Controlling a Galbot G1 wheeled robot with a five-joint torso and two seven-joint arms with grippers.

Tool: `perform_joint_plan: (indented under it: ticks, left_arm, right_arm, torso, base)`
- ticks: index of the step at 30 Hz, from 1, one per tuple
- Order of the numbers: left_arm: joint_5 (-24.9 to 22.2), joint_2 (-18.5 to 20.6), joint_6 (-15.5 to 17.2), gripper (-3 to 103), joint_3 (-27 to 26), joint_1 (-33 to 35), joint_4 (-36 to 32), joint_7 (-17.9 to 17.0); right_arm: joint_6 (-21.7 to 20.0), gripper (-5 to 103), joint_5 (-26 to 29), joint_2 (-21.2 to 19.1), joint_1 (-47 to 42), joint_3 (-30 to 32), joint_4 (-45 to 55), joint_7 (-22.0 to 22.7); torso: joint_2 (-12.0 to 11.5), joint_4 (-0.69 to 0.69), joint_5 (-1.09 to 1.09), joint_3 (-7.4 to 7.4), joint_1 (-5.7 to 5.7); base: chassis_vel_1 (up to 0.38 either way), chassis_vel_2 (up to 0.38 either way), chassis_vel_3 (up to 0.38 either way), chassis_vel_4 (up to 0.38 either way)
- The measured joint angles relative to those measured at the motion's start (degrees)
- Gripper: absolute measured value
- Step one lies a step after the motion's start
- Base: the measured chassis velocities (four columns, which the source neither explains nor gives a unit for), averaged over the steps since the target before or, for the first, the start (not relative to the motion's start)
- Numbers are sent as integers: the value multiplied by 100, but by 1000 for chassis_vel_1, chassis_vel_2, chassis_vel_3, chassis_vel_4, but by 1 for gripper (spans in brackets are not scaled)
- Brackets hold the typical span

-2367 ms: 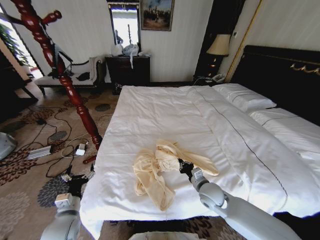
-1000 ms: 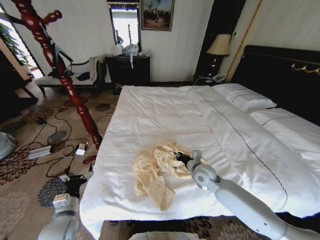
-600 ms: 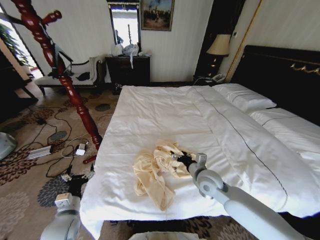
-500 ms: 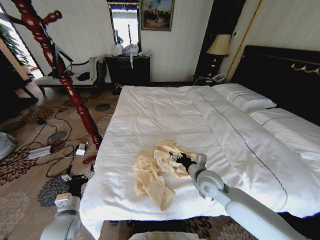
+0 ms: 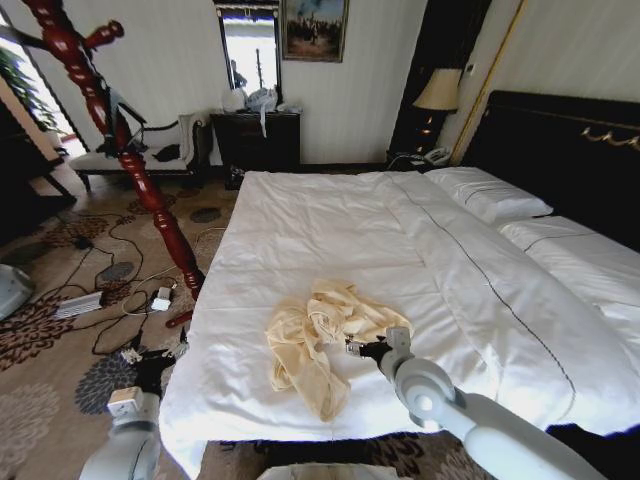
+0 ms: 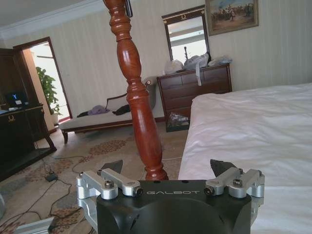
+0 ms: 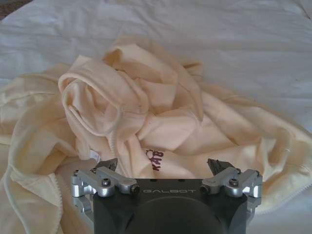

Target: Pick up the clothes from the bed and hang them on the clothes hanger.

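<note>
While the clothes (image 5: pixel 318 340) lie crumpled on the bed (image 5: pixel 330 230) near its foot edge, right gripper (image 5: pixel 358 348) sits at their near side, jaws spread wide, holding nothing. Left gripper (image 6: pixel 168 168) parked beside the bed, jaws apart, empty, clothes hanger (image 5: pixel 120 140) beyond it.

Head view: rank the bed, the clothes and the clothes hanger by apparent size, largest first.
1. bed
2. clothes hanger
3. clothes

The hanger stands farther off than the clothes, so only its apparent size is ranked.
</note>
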Motion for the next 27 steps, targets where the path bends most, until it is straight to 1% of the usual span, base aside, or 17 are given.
perform_joint_plan:
  ticks: [2,5,6,7,9,13,16,17,19,21,25,27]
  left_arm:
    - [1,1,0,100,-3,4,-1,0]
    - [3,3,0,100,-11,17,-8,0]
    - [3,3,0,100,-11,17,-8,0]
    - [6,0,0,100,-11,15,-8,0]
    - [25,-19,0,100,-3,9,-8,0]
    - [47,-36,0,100,10,2,-6,0]
    - [54,-43,1,100,14,-6,5,0]
    - [54,-43,1,100,14,-6,5,0]
    - [55,-43,1,100,13,-6,9,0]
    - [55,-43,1,100,10,-4,12,0]
    - [56,-47,2,100,7,4,22,2]
    - [57,-49,2,100,7,4,24,2]
  right_arm:
    - [29,100,-85,30,-3,-12,-28,-58]
    - [273,100,-435,139,21,-87,-200,-370]
    - [273,100,-435,139,21,-87,-200,-370]
    - [337,103,-532,155,30,-107,-244,-473]
    - [446,99,-707,210,70,-137,-357,-640]
    - [493,98,-753,308,143,-171,-504,-699]
    - [512,93,-791,424,228,-239,-642,-727]
    - [512,93,-791,424,228,-239,-642,-727]
    - [512,84,-865,476,271,-285,-707,-737]
    - [512,84,-916,492,286,-304,-739,-749]
    - [510,62,-997,526,302,-342,-804,-779]
    - [510,62,-1015,532,302,-344,-815,-789]
  torso:
    - [0,0,0,0,0]
    - [0,2,0,0,1]
    - [0,2,0,0,1]
    - [0,1,0,0,1]
    - [0,1,0,0,0]
    - [0,1,-1,0,0]
    - [0,1,0,0,0]
    - [0,1,0,0,0]
    - [0,1,0,0,0]
    - [0,1,0,0,0]
    - [0,1,0,0,0]
    - [0,1,0,0,0]
  base:
    - [0,0,0,0]
    - [0,0,0,0]
    - [0,0,0,0]
    - [0,0,0,0]
    - [0,0,0,0]
    - [0,0,0,0]
    - [0,0,0,0]
    - [0,0,0,0]
    - [0,0,0,0]
    - [0,0,0,0]
    - [0,0,0,0]
    - [0,0,0,0]
